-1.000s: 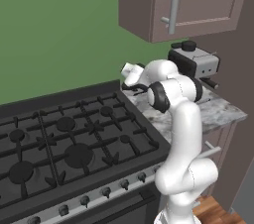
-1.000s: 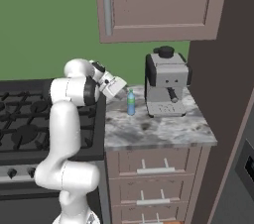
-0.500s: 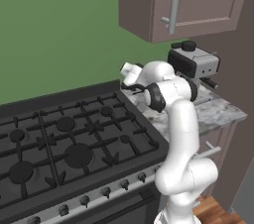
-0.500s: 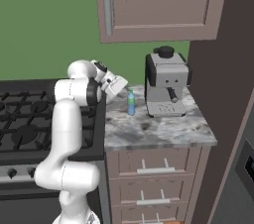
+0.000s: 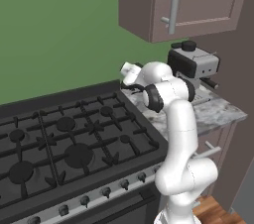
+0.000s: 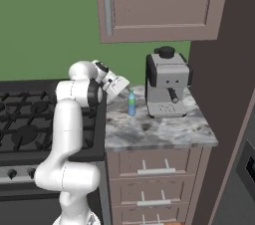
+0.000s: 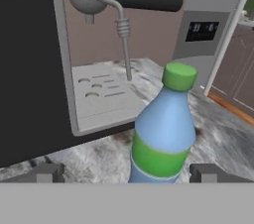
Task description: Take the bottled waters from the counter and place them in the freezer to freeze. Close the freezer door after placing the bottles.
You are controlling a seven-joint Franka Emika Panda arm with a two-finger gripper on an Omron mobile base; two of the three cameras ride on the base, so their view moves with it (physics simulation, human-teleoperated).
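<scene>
Gripper [image 7: 127, 176] jaws are standing wide apart, gripping nothing, one finger tip [image 7: 45, 173] showing on either side of the green-capped bottle [image 7: 163, 129]. Bottle is standing upright on the marbled counter [image 6: 164, 132], just beside the coffee machine [image 6: 168, 80], at its stove side. Arm is reaching over the stove [image 5: 64, 139] edge toward it

The bottle's [image 7: 163, 129] base is cut off at the hand view's bottom edge. The coffee machine [image 7: 74, 44] beside it runs off the top and left edges.
</scene>
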